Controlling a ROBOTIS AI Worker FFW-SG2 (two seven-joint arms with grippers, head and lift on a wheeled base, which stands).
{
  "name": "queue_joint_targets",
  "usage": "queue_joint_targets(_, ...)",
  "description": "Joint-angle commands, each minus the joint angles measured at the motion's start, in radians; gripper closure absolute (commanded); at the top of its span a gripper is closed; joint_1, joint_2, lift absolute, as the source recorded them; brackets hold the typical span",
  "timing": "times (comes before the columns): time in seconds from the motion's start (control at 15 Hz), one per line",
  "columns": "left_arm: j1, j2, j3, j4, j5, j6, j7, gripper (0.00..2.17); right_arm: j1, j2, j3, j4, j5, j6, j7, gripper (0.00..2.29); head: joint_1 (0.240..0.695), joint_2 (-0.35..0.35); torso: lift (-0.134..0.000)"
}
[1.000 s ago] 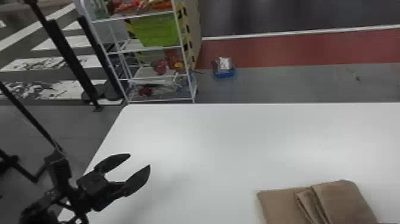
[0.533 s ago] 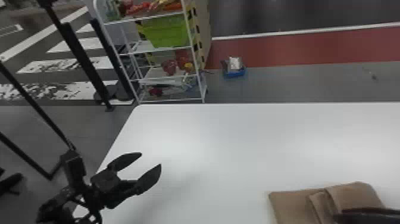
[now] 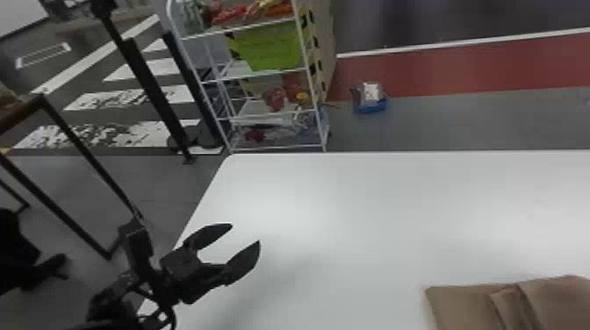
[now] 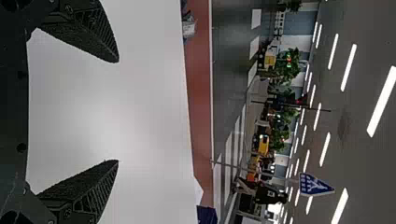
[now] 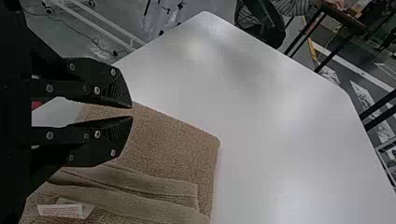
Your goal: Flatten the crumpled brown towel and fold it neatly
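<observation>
At the left side of the table, my left gripper (image 3: 246,234) stands open, away from the towel; in the left wrist view the left gripper (image 4: 118,111) has its fingers wide apart with nothing between them. The brown towel (image 3: 465,303) lies as a folded bundle at the lower right of the head view, cut off by the edge. In the right wrist view, the towel (image 5: 173,144) shows a flat section, raised folded layers and a white label (image 5: 60,211). Over the towel is my right gripper (image 5: 132,112), its fingertips separated by a narrow gap, holding no cloth.
The white table (image 3: 351,210) stretches from the left gripper to the towel. Beyond its far left edge stands a white shelf rack (image 3: 268,74) with a green bin. A blue item (image 3: 371,105) is on the floor behind. A seated person shows past the table in the right wrist view.
The head view has swung left, so table, towel and left gripper appear farther right. The dark right gripper seen over the towel half a second ago has left that spot. The left gripper stays open.
</observation>
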Motion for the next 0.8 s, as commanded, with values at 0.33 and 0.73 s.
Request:
queue_joint_targets(0.33, -0.011, -0.003, 0.001, 0.01, -0.002, -0.003, 0.001, 0.12, 0.023, -0.048, 0.05, 0.051, 0.011, 0.03, -0.004, 1.66, 0.695, 0.314, -0.124)
queue_joint_targets(0.73, -0.004, -0.003, 0.01, 0.003, 0.002, -0.003, 0.0, 0.12, -0.082, 0.028, 0.178, 0.104, 0.017, 0.03, -0.02, 1.66, 0.695, 0.35, -0.124)
